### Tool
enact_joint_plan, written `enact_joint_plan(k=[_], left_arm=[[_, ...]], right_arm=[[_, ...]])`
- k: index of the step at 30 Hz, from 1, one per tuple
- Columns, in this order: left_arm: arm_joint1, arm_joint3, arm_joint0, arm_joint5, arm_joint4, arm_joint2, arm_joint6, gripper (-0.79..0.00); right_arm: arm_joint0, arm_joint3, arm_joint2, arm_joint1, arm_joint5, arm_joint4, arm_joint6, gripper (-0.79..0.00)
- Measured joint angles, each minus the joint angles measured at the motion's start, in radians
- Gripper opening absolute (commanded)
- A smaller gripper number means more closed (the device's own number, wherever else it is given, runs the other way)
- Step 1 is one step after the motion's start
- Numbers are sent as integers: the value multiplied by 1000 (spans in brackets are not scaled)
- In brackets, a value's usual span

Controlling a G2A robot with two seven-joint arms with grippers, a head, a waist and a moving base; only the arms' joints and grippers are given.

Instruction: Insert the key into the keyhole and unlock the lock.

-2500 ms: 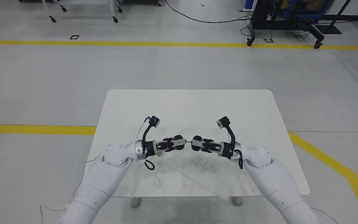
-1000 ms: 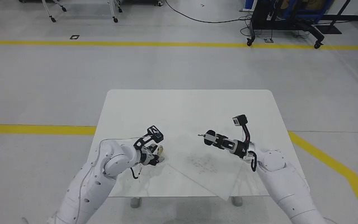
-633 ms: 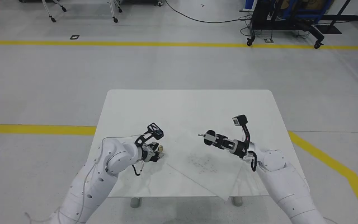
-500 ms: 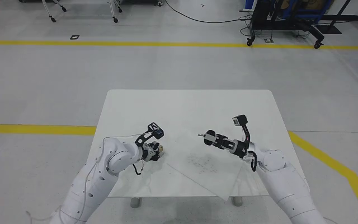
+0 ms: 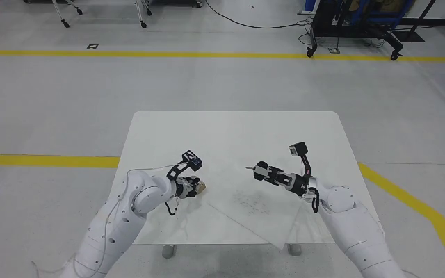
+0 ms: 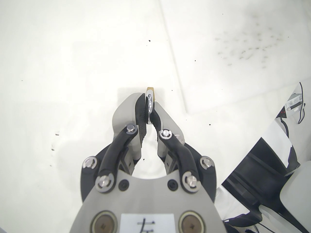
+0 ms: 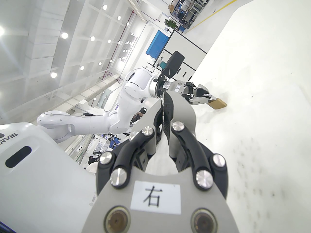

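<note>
My left hand (image 5: 193, 186) grips the lock (image 5: 200, 185) toward the left near edge of the tabletop (image 5: 236, 128). My right hand (image 5: 254, 169), well apart, is pinched on the key (image 5: 248, 167). Grey floor (image 5: 222, 83) with yellow lines (image 5: 208, 53) surrounds it.

On the left wrist I see the shackle (image 6: 149, 103) clamped over a white surface with one seam (image 6: 170, 49) and dark specks (image 6: 243, 52).

On the right wrist the brass body (image 7: 218, 103) rests on the tabletop, with ceiling lights (image 7: 64, 35) and a blue panel (image 7: 157, 43) behind.

A white label (image 6: 147, 223) with one black character marks the left gripper (image 6: 148, 107), a second label (image 7: 155, 197) (different character) the right gripper (image 7: 167, 98).
</note>
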Motion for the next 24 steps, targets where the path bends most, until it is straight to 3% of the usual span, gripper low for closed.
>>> enact_joint_plan(k=[7,9,12,19,24], left_arm=[[-5,3,-7,15,10,25,30,-785],[-7,6,-13,16,6,33,35,-603],[-9,12,-21,17,2,40,36,-523],[-11,17,-34,18,0,51,30,-548],[-13,18,-42,16,1,64,22,-659]], right_arm=[[0,0,0,0,0,0,0,-785],[0,0,0,0,0,0,0,-785],[0,0,0,0,0,0,0,-785],[0,0,0,0,0,0,0,-785],[0,0,0,0,0,0,0,-785]])
